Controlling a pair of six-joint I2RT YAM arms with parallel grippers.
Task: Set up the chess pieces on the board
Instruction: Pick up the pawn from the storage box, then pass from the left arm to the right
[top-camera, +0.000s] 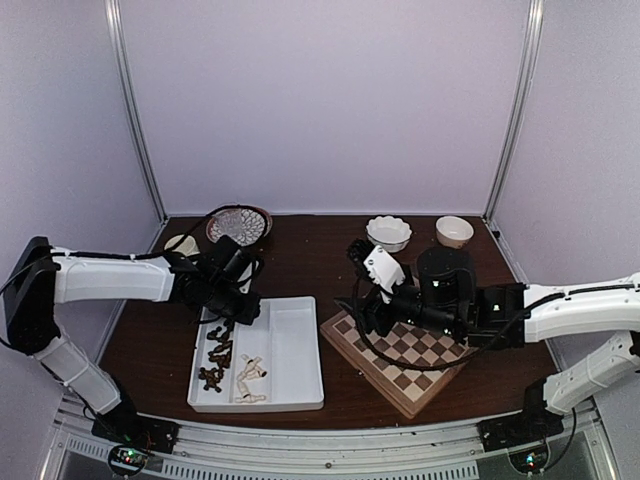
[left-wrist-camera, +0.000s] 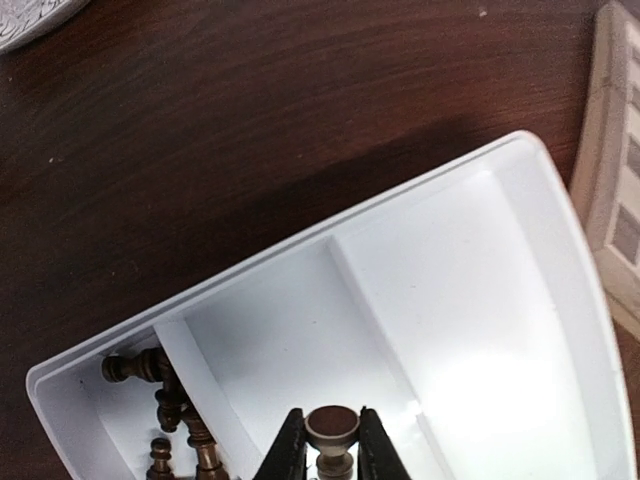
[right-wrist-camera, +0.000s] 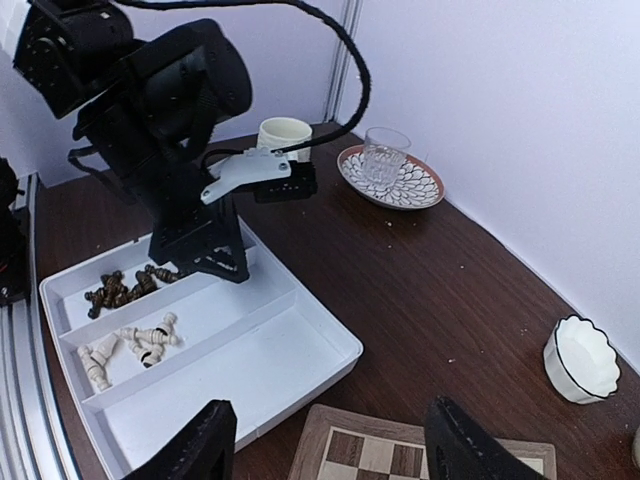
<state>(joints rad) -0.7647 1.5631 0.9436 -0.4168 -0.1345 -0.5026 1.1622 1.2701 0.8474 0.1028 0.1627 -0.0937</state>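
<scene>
The board (top-camera: 425, 358) lies at the front right, bare of pieces; its corner shows in the right wrist view (right-wrist-camera: 400, 455) and its rim in the left wrist view (left-wrist-camera: 612, 190). A white tray (top-camera: 295, 345) holds dark chess pieces (top-camera: 215, 355) and cream chess pieces (top-camera: 248, 378) in its left compartments. My left gripper (top-camera: 230, 318) hangs over the tray's far left part, shut on a chess piece (left-wrist-camera: 332, 428) whose round base faces the camera. My right gripper (right-wrist-camera: 330, 450) is open and empty above the board's far-left corner.
A patterned plate (top-camera: 238, 223) with a glass (right-wrist-camera: 385, 160) stands at the back left, beside a cream cup (top-camera: 182, 245). A scalloped white bowl (top-camera: 388, 232) and a second bowl (top-camera: 454, 231) stand at the back right. The tray's large right compartment (right-wrist-camera: 260, 360) holds nothing.
</scene>
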